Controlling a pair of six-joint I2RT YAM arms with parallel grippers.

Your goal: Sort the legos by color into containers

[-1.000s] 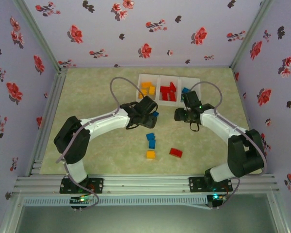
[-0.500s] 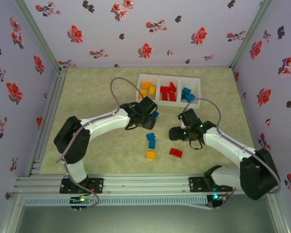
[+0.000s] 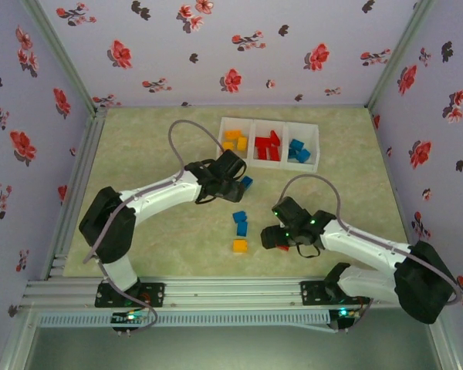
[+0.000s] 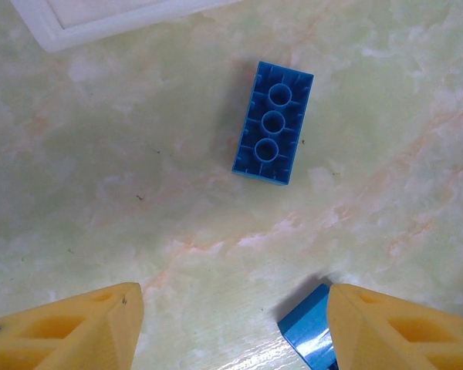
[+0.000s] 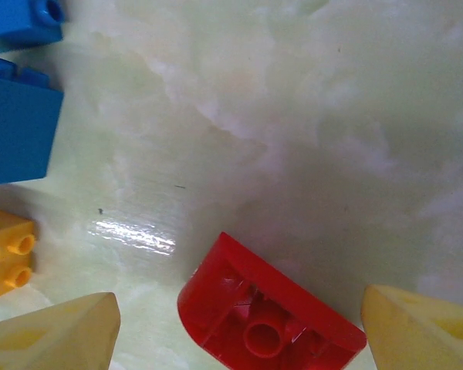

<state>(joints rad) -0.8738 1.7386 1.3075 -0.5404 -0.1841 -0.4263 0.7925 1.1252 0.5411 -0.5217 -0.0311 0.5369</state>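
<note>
Two arms are seen over a pale green marbled surface (image 3: 139, 146) walled with floral panels. The left arm (image 3: 154, 193) is bent toward the middle of the surface, and the right arm (image 3: 370, 247) is stretched low across the near right part.

At the far side a white tray (image 3: 270, 164) is set, divided into three compartments in a row. Orange-yellow bricks (image 3: 234, 139) are held in its left compartment, red bricks (image 3: 268, 146) in the middle one and blue bricks (image 3: 297, 149) in the right one.

The left hand (image 3: 233, 173) is placed just in front of the tray's left end. From its wrist camera the left hand (image 4: 231, 308) is seen spread, with nothing pinched. An upturned blue brick (image 4: 274, 123) lies on the surface ahead of it, near the tray's corner, and the corner of a second blue brick (image 4: 305, 327) is seen right beside one finger.

The right hand (image 3: 274, 235) is lowered near the front middle. Its fingers are spread on either side of a red brick (image 5: 262, 316), which lies with its hollow underside showing; whether it is touched on one side cannot be told.

Just to the left, two blue bricks (image 3: 241, 223) lie touching, with an orange-yellow brick (image 3: 240, 246) just in front of them.
</note>
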